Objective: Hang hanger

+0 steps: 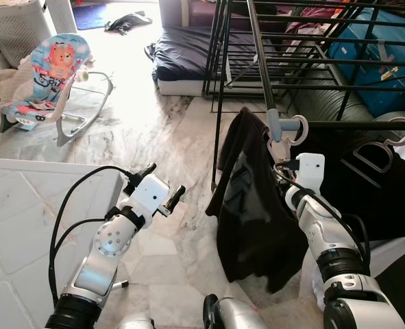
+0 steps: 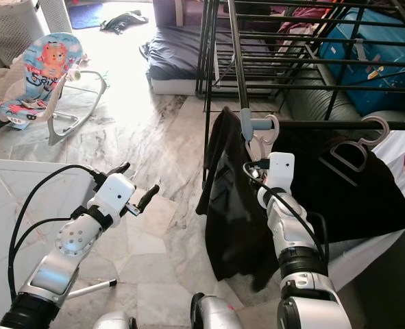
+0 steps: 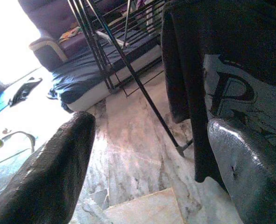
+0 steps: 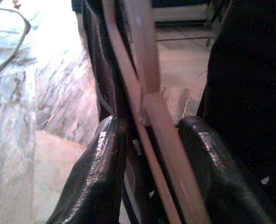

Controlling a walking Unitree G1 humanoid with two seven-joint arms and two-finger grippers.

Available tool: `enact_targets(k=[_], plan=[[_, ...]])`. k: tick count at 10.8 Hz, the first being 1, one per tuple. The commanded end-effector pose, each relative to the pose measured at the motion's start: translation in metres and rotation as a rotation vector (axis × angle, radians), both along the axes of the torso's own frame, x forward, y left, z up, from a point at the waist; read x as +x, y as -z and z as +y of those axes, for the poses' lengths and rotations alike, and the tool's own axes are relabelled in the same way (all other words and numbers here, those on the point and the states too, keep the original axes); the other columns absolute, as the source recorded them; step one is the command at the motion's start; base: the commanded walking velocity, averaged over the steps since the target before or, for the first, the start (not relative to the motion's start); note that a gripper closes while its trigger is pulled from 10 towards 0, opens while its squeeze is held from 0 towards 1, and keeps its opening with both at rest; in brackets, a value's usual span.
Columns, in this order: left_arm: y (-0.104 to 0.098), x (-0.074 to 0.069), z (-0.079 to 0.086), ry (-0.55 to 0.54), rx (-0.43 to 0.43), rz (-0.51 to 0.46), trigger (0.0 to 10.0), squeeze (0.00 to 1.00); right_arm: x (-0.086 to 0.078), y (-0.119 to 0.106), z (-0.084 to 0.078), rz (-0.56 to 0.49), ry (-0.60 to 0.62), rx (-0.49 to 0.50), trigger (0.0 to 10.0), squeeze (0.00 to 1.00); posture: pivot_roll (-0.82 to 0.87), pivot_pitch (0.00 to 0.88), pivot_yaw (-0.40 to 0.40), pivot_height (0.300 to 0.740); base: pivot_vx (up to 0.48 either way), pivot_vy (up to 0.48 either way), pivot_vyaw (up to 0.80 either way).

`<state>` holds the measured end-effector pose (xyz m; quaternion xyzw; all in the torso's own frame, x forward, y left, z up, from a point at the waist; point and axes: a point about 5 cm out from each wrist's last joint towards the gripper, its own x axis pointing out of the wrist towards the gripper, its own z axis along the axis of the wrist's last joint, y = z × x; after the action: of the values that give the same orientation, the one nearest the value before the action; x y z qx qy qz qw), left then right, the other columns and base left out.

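Note:
A black shirt (image 1: 250,212) hangs on a pale hanger whose hook (image 1: 297,129) sits at the black rail (image 1: 353,124) of a clothes rack. My right gripper (image 4: 149,123) reaches up to the hanger's neck just under that hook. In the right wrist view its two black fingers (image 4: 100,168) close on the hanger's pinkish bars, with the dark cloth beside them. My left gripper (image 1: 166,178) is held out over the marble floor, left of the shirt. It is open and holds nothing.
A second hanger (image 1: 373,154) with a black garment hangs further right on the same rail. The black drying rack (image 1: 257,62) stands behind it, with a blue case (image 1: 387,68) and a mattress (image 1: 185,58). A baby bouncer (image 1: 48,75) is at the far left, and a white tiled surface (image 1: 24,205) at the near left.

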<state>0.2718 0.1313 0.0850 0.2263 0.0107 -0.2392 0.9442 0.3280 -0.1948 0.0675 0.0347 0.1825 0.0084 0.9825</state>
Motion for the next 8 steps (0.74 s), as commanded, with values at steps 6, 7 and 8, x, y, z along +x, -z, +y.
enact_targets(k=[6, 7, 8], plan=[[0.002, -0.001, 0.006, -0.021, 0.062, -0.007, 10.0, 0.0, -0.003, -0.014, 0.007, -0.014, -0.057, -0.065, 10.0, 1.0, -0.01, 0.083, -0.028, 0.74, 0.0, 0.0, 0.0], [-0.001, 0.0, 0.014, -0.107, -0.058, 0.004, 10.0, 0.0, -0.008, -0.017, 0.01, -0.042, -0.099, -0.06, 10.0, 1.0, -0.01, 0.082, -0.027, 0.74, 0.0, 0.0, 0.0], [-0.003, -0.003, 0.018, -0.132, -0.141, 0.018, 10.0, 0.0, -0.011, -0.017, 0.01, -0.046, -0.114, -0.062, 10.0, 1.0, -0.02, 0.081, -0.027, 0.74, 0.0, 0.0, 0.0]])
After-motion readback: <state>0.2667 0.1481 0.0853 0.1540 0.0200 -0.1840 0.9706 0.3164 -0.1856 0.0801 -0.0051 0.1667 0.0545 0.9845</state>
